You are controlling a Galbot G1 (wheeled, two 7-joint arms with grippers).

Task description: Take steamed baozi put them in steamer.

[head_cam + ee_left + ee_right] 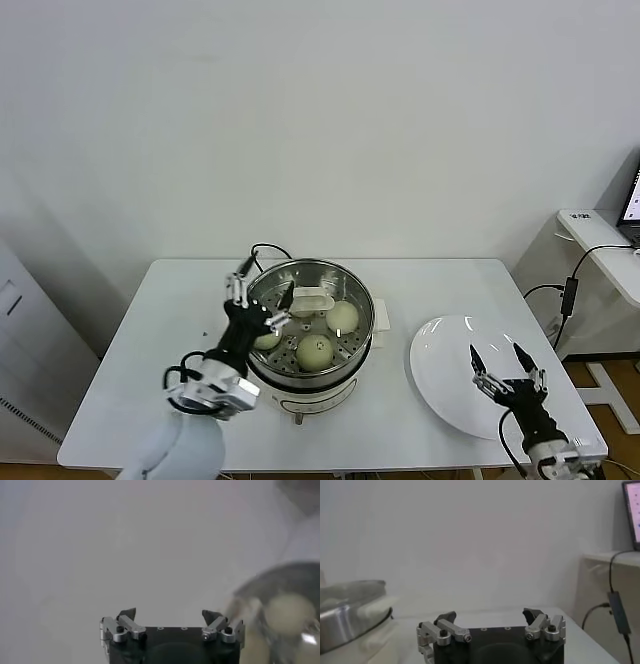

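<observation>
The shiny steel steamer [362, 300] stands mid-table on its white base. Three cream-white baozi lie on its perforated tray: one at the right [342, 317], one at the front [315, 351], and one at the left [266, 341], partly hidden by my left gripper. A white shape [312, 299] at the back of the tray is unclear. My left gripper [262, 299] is open and empty above the steamer's left rim. In the left wrist view the gripper [169, 615] is open, with the blurred steamer [280, 577] and a baozi [290, 612] beside it. My right gripper [508, 365] [490, 616] is open and empty over the plate.
A flat white plate [445, 365] lies bare at the table's right front. A black cord [262, 249] runs behind the steamer, which also shows in the right wrist view [350, 617]. A white side desk [600, 245] with a hanging cable [570, 295] stands to the right.
</observation>
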